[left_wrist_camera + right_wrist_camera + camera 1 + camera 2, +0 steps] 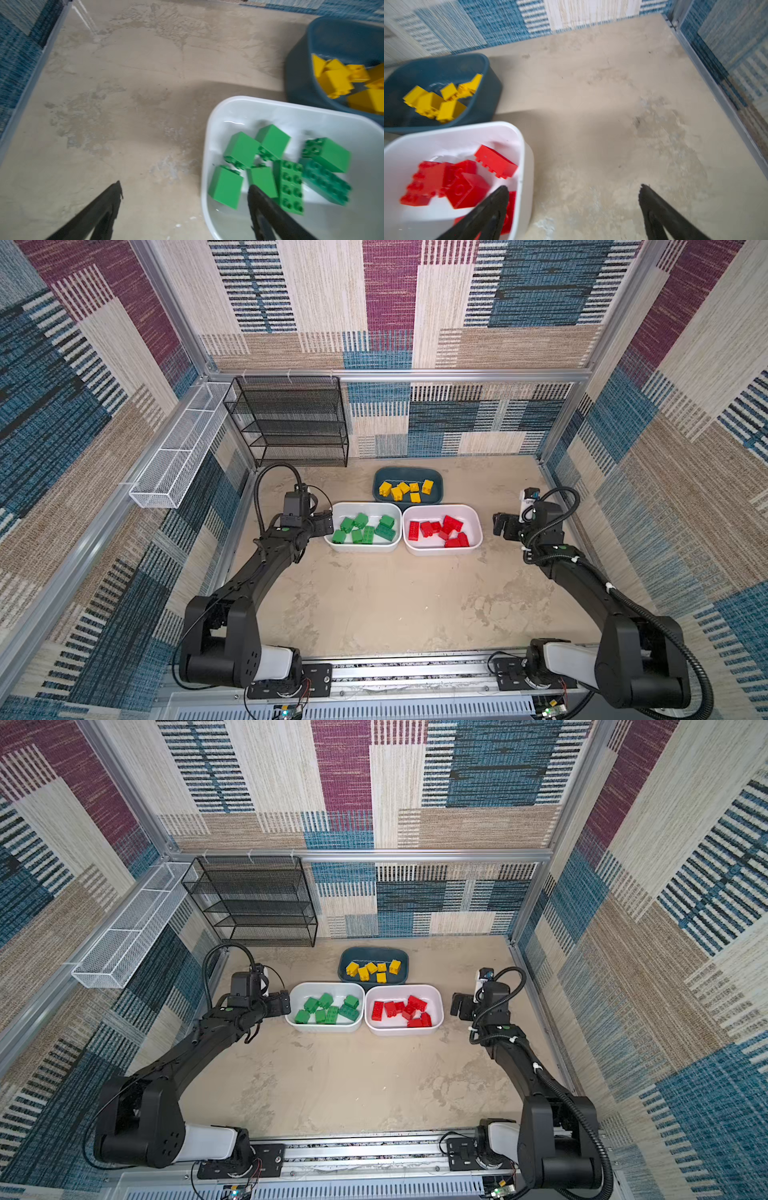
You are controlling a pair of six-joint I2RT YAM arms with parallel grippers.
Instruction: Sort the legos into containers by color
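In both top views the legos lie sorted in three containers. Green legos (365, 529) fill the left white tub (361, 548), red legos (440, 529) the right white tub (440, 551), and yellow legos (405, 489) the teal tub (407, 472) behind them. My left gripper (328, 524) hovers open at the green tub's left rim; in the left wrist view (185, 185) one finger is over the tub and nothing is held. My right gripper (498, 524) stands open and empty to the right of the red tub, as the right wrist view (574, 187) also shows.
A black mesh shelf rack (291, 418) stands at the back left, with a long white wire basket (178, 452) fixed to the left wall. Patterned walls with aluminium frames close in three sides. The arms' mounting rail (415, 672) runs along the front edge.
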